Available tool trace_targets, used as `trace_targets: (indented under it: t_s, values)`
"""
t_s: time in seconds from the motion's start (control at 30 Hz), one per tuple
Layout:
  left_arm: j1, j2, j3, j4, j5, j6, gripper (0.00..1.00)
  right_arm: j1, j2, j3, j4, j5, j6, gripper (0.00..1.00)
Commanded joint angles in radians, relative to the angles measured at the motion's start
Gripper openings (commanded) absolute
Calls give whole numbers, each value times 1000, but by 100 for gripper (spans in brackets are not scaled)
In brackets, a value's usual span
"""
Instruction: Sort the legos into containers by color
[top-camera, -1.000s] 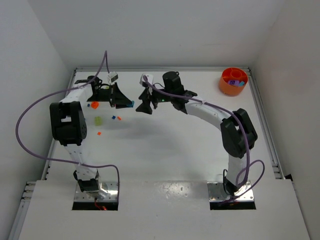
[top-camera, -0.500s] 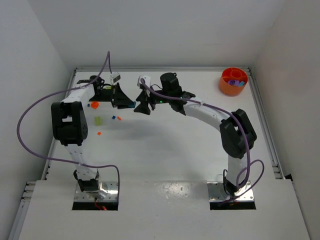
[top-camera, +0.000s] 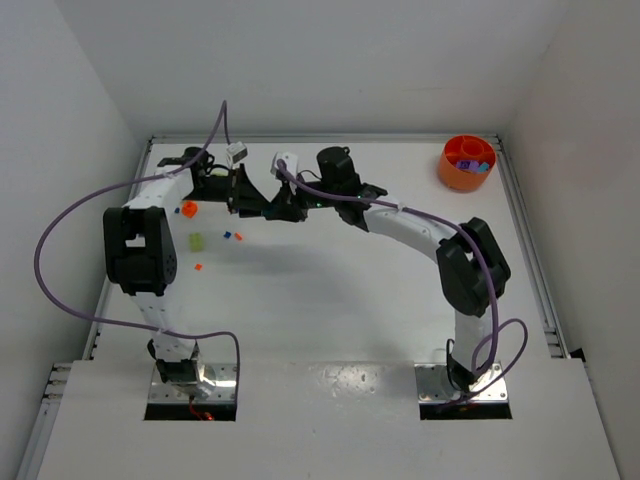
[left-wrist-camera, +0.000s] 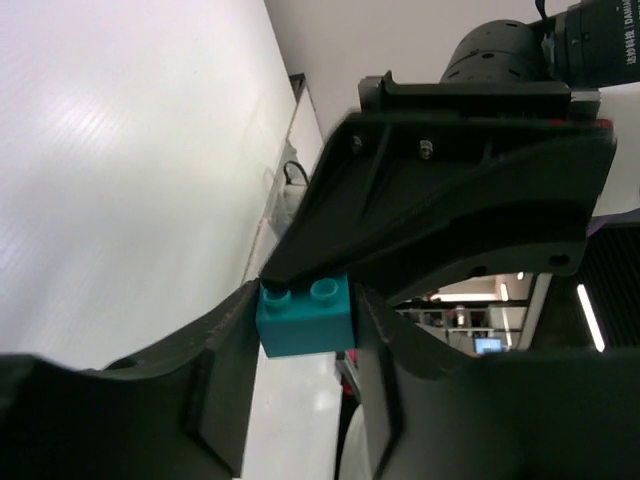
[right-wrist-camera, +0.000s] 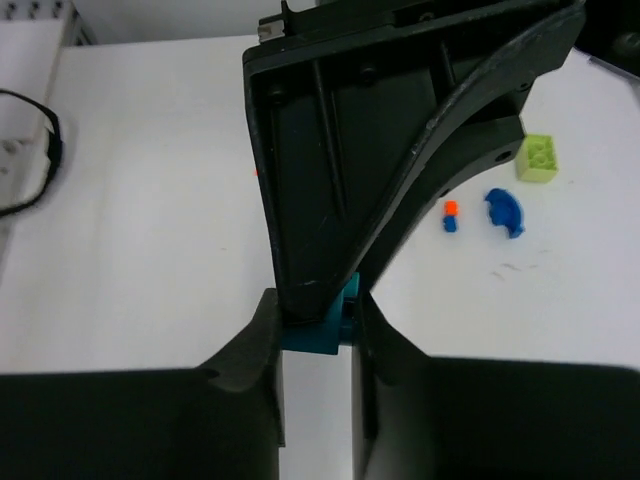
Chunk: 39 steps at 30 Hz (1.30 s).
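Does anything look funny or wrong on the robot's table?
Yes. The left gripper and the right gripper both look clamped on one teal brick at once, near the table's back left. Also, the orange bowl in the back right corner holds blue and purple bits.

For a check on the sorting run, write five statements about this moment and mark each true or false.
1. A teal brick sits between the fingers of the left gripper. True.
2. The orange bowl stands at the table's far left corner. False: it stands at the far right corner.
3. The orange bowl is empty. False: coloured pieces lie inside it.
4. A yellow-green brick lies on the table, apart from both grippers. True.
5. The right gripper hovers over the orange bowl. False: it meets the left gripper at the teal brick, well to the left of the bowl.
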Motion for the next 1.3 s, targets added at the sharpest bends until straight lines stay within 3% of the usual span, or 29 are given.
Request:
trace_targets:
  t_s: [0.0,0.07,0.27,0.33,0.4,0.43,0.53,0.57,0.7,0.83,0.93,1.1,1.27]
  values:
    - [-16,-51,-3,40,174,25,49,8,-15,14,49,19,5,7]
    - [-16,-51,-3,40,174,36,59,8,-39,-9,58,58,5,3]
    - [4,-106,83,14,-19,115,69,-48,-208,-148,-74,164,-24,1]
    - [4,-137,112,24,-166,132,74,-68,-277,-178,-157,225,-24,1]
    - [4,-189,94,148,-298,24,76,-105,-308,-187,-310,278,10,1]
    - [-5,-224,73,297,-467,-22,76,-123,-322,-198,-345,328,37,1]
    - [-59,-325,33,422,-871,-67,86,-220,-397,-257,-401,416,105,0]
    - [-77,-336,33,434,-942,-67,99,-248,-411,-268,-418,436,128,0]
    - [-141,-336,97,458,-1102,-21,99,-460,-419,-255,-525,505,215,0]
    - [-223,-286,183,456,-1388,-12,99,-639,-341,-125,-609,540,277,0]
    - [-232,-286,220,465,-1417,-30,99,-746,-278,-5,-655,574,335,0]
    - [-143,-304,221,483,-1103,-43,99,-847,-138,179,-717,643,392,0]
    - [-172,-234,295,397,-1160,-42,99,-913,-4,319,-717,668,447,0]
